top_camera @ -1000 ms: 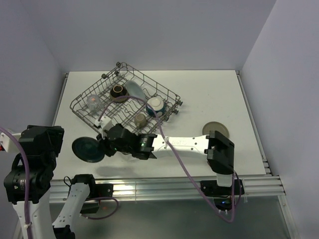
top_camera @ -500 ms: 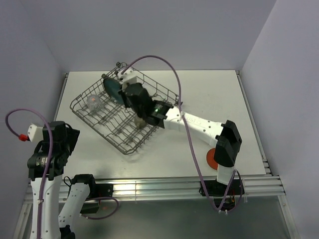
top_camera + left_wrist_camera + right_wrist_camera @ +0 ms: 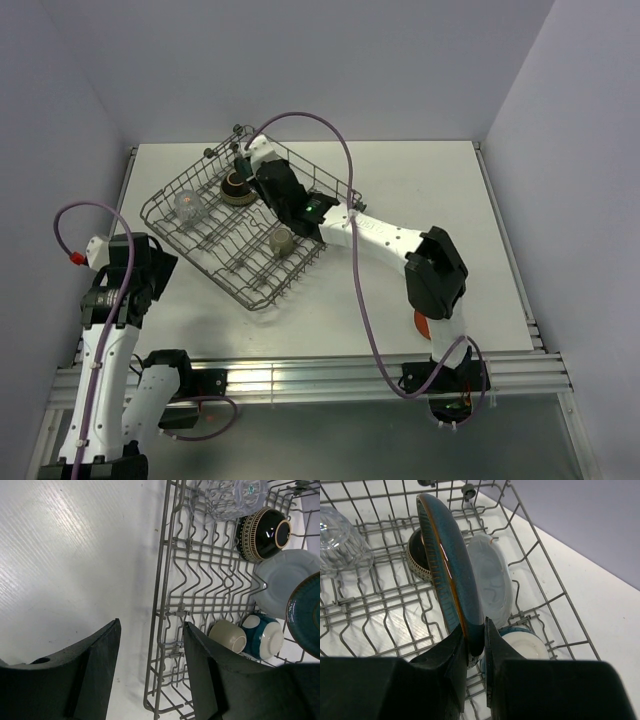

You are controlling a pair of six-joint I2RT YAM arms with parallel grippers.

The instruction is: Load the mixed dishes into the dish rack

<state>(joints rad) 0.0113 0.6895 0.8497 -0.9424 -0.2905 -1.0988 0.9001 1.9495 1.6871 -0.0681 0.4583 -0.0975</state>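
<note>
The dark teal dish [image 3: 450, 575] is held on edge above the dish rack [image 3: 235, 262], its lower rim pinched by the right pincer [image 3: 475, 636], whose fingers are pressed together on it. It is stood just beside the pale blue plate [image 3: 492, 580], which leans in the tines; whether the two touch cannot be told. The brown bowl [image 3: 417, 557] lies behind it, and the clear glass [image 3: 340, 540] is set farther along the rack. The step in hand is judged to be the seating of the dish in a slot. To do it well, the dish should be kept upright and parallel to the plate. It should be lowered until its rim is caught between two tines, and released only once it is borne by the wire. A tilted release could let it knock the plate or roll onto the bowl. The left pincer [image 3: 150, 630] is spread with nothing in it, over the desk [image 3: 65, 555] at the rack's edge, and is best kept clear. A red-orange saucer [image 3: 422, 322] is seen on the desk by the right arm, not yet loaded.
</note>
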